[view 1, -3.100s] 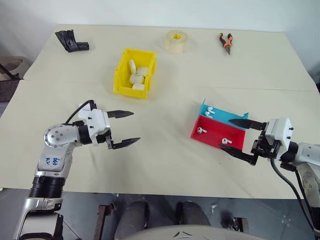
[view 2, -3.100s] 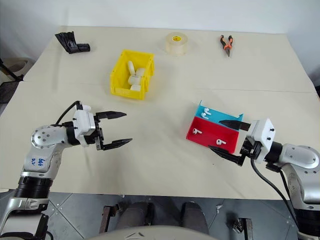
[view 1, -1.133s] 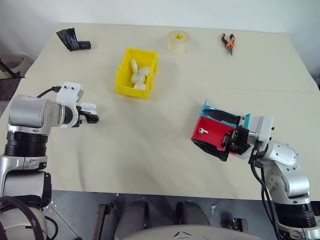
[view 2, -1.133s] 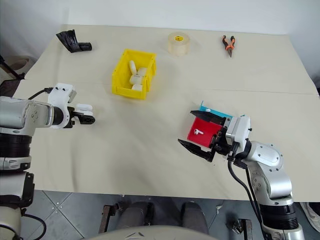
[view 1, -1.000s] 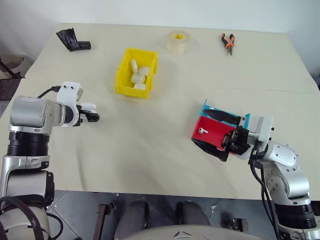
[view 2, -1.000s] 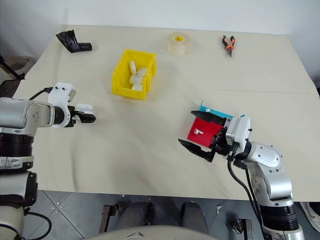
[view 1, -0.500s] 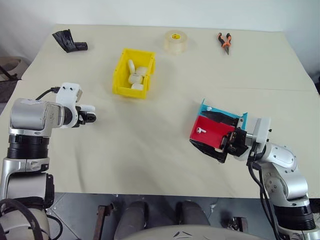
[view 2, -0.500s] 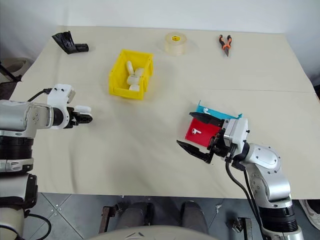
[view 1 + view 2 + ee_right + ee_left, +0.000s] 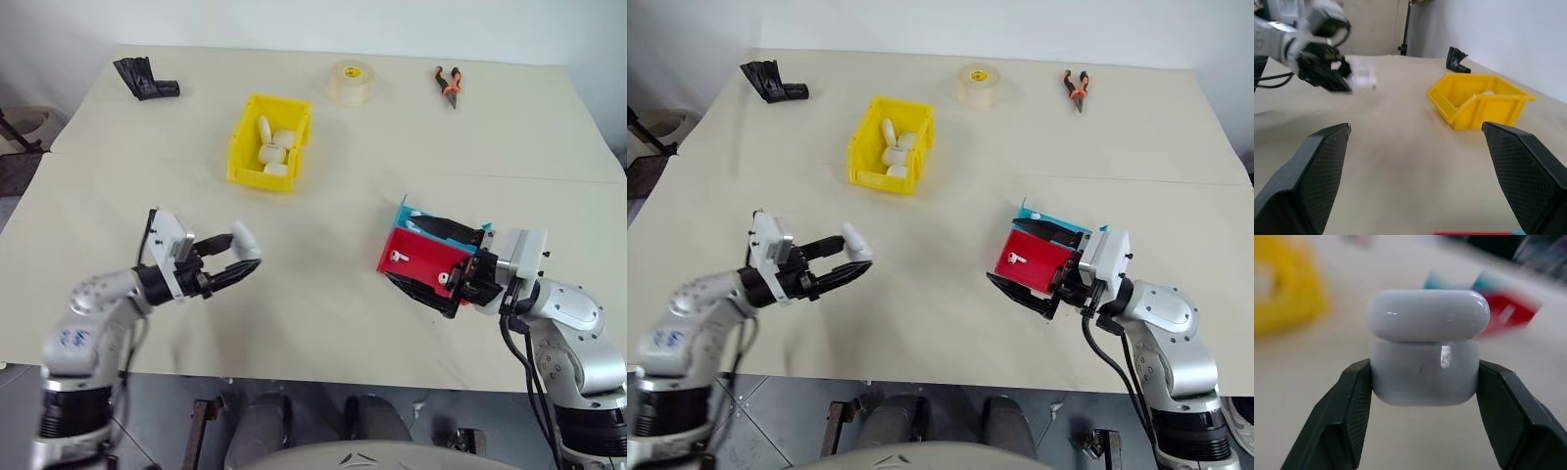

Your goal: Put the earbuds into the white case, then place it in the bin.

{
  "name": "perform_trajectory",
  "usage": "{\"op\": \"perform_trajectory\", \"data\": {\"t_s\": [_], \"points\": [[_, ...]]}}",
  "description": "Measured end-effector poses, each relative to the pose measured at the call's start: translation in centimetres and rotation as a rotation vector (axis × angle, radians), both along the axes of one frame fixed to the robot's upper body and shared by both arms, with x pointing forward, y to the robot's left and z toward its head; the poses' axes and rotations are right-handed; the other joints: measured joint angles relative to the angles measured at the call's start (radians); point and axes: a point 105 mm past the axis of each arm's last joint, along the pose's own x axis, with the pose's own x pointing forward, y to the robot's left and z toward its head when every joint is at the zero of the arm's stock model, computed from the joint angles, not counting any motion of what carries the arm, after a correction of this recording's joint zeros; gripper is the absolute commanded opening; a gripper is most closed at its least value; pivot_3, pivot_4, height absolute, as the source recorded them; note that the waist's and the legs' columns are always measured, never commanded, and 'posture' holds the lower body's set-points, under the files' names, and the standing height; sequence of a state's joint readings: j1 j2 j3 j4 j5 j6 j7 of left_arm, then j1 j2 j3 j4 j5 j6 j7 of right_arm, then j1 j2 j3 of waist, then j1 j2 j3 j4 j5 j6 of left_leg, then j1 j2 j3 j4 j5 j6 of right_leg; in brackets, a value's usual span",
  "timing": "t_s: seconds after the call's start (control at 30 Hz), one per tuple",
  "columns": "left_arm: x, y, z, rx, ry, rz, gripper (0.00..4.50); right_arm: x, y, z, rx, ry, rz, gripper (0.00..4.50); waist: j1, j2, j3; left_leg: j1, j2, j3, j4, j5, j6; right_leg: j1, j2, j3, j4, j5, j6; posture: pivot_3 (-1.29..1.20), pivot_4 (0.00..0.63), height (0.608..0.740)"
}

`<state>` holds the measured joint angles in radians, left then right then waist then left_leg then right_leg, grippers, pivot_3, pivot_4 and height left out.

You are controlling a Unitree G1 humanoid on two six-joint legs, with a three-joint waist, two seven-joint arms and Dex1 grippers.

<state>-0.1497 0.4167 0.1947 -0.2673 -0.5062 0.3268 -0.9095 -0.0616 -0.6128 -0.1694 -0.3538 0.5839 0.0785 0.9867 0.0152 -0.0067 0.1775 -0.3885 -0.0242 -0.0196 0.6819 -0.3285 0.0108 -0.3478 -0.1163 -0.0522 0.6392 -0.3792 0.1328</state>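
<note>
- Left pincer [image 9: 238, 260], near left over the table [image 9: 323, 176], clamps a glossy, rounded white case [image 9: 1425, 346] between ribbed black fingers [image 9: 1347, 416]; lid open.
- Right pincer [image 9: 1043, 266], near right, gapes wide around a shallow red tray [image 9: 1033, 257] holding two tiny white earbuds [image 9: 1015, 258]; a blue tray [image 9: 1058, 224] sits just behind.
- Farther off, the yellow plastic bin [image 9: 246, 147] holds more white cases.

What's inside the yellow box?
The bin holds several white cases piled together. Its tall walls and the top cases cover whatever lies lower down, so the exact count cannot be seen.
</note>
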Motion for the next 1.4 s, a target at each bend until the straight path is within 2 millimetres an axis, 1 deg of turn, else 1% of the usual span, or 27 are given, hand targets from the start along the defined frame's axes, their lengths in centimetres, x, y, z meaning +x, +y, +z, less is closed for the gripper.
{"op": "perform_trajectory", "data": {"t_s": [0.07,0.13,0.23,0.27,0.3,0.4,0.5,0.6,0.67,0.73,0.8,0.87,1.0,1.1,1.27,1.4], "points": [[-0.3,-1.8,0.4,-0.067,-0.069,-0.045,2.78,0.0,-1.1,0.2,-0.018,0.004,-0.045,4.50,0.006,0.000,0.000,0.001,0.000,0.000,0.000,0.000,0.000,0.003,0.001,0.000,-0.002,0.000,0.001,0.00,0.150,0.740],[-0.7,-4.0,0.9,-0.135,-0.128,-0.123,2.78,-0.2,-2.4,0.2,-0.044,0.013,-0.098,4.50,0.012,0.000,0.000,0.002,-0.001,0.000,0.000,-0.001,0.002,0.004,0.002,-0.001,-0.002,0.001,0.002,0.00,0.150,0.740],[-1.1,-7.0,0.9,-0.210,-0.173,-0.242,2.78,-0.9,-4.4,0.2,-0.086,0.029,-0.177,4.50,0.012,0.000,0.000,0.002,-0.002,0.001,0.000,-0.001,0.004,0.005,0.002,-0.001,-0.004,0.001,0.003,0.00,0.150,0.740],[-1.3,-7.9,0.9,-0.227,-0.198,-0.281,2.78,-1.1,-5.3,0.0,-0.103,0.044,-0.217,4.50,0.012,0.000,0.000,0.002,-0.002,0.001,0.000,-0.001,0.004,0.006,0.002,-0.002,-0.004,0.001,0.003,0.00,0.150,0.740],[-1.5,-8.4,1.0,-0.231,-0.222,-0.307,2.78,-1.3,-5.9,-0.2,-0.121,0.059,-0.243,4.50,0.011,0.000,0.000,0.002,-0.002,0.001,0.000,-0.001,0.004,0.006,0.002,-0.003,-0.004,0.001,0.003,0.00,0.150,0.740],[-2.2,-10.1,1.2,-0.221,-0.314,-0.435,2.78,-2.6,-8.6,-0.8,-0.194,0.116,-0.352,4.50,0.011,0.002,-0.001,0.003,-0.002,0.002,0.000,-0.001,0.004,0.006,0.002,-0.009,-0.004,0.001,0.003,0.00,0.150,0.740],[-2.3,-11.2,1.0,-0.208,-0.354,-0.526,2.78,-3.7,-11.0,-1.9,-0.301,0.208,-0.453,4.50,0.011,0.002,-0.001,0.003,-0.002,0.003,0.000,-0.001,0.005,0.007,0.002,-0.010,-0.005,0.001,0.003,0.00,0.150,0.740],[-2.6,-12.0,0.9,-0.208,-0.375,-0.597,2.78,-4.3,-12.3,-2.4,-0.377,0.270,-0.503,4.50,0.009,0.003,-0.002,0.003,-0.001,0.003,-0.001,-0.001,0.005,0.008,0.003,-0.010,-0.008,0.001,0.003,0.00,0.150,0.740],[-2.7,-12.2,0.9,-0.206,-0.374,-0.631,2.78,-4.3,-12.4,-2.4,-0.414,0.309,-0.495,4.50,0.007,0.004,-0.002,0.003,0.000,0.003,-0.001,-0.001,0.005,0.008,0.004,-0.010,-0.009,0.001,0.003,0.00,0.150,0.740],[-2.6,-12.3,0.8,-0.202,-0.367,-0.655,2.78,-3.9,-12.1,-1.9,-0.447,0.341,-0.479,4.50,0.007,0.005,-0.003,0.003,0.000,0.004,-0.001,0.000,0.005,0.008,0.004,-0.010,-0.010,0.001,0.003,0.00,0.150,0.740],[-2.5,-12.3,0.5,-0.199,-0.357,-0.662,2.78,-3.1,-11.1,-0.7,-0.501,0.354,-0.443,4.50,0.007,0.007,-0.004,0.003,0.000,0.004,-0.001,0.000,0.005,0.008,0.004,-0.010,-0.011,0.001,0.003,0.00,0.150,0.740],[-2.6,-12.3,0.5,-0.197,-0.360,-0.670,2.78,-2.3,-10.1,-0.4,-0.582,0.392,-0.421,4.50,0.010,0.007,-0.004,0.003,0.001,0.002,0.000,0.000,0.005,0.009,0.003,-0.010,-0.011,0.001,0.003,0.00,0.150,0.740],[-2.6,-12.1,0.3,-0.194,-0.353,-0.666,2.78,-1.7,-8.3,-1.2,-0.688,0.504,-0.352,4.50,0.016,0.006,-0.004,0.000,-0.001,-0.001,0.001,-0.001,0.005,0.009,0.001,-0.008,-0.012,0.002,0.003,0.00,0.150,0.740],[-2.6,-12.1,0.3,-0.198,-0.352,-0.664,2.78,-0.7,-7.2,-1.5,-0.767,0.534,-0.318,4.50,0.011,0.006,-0.004,0.000,-0.002,-0.001,0.001,-0.001,0.006,0.009,0.001,-0.009,-0.013,0.002,0.004,0.00,0.150,0.740],[-2.7,-12.2,0.3,-0.201,-0.353,-0.666,2.78,1.6,-6.8,-2.9,-0.887,0.548,-0.317,4.50,0.008,0.006,-0.003,-0.001,-0.002,-0.001,0.001,-0.001,0.006,0.007,0.001,-0.008,-0.013,0.002,0.004,0.00,0.150,0.740],[-2.7,-12.4,0.5,-0.224,-0.342,-0.665,2.78,2.5,-6.4,-2.8,-0.958,0.537,-0.290,4.50,0.009,0.007,-0.003,-0.001,-0.002,-0.001,0.001,-0.001,0.006,0.007,0.001,-0.009,-0.013,0.002,0.004,0.00,0.150,0.740]]}}
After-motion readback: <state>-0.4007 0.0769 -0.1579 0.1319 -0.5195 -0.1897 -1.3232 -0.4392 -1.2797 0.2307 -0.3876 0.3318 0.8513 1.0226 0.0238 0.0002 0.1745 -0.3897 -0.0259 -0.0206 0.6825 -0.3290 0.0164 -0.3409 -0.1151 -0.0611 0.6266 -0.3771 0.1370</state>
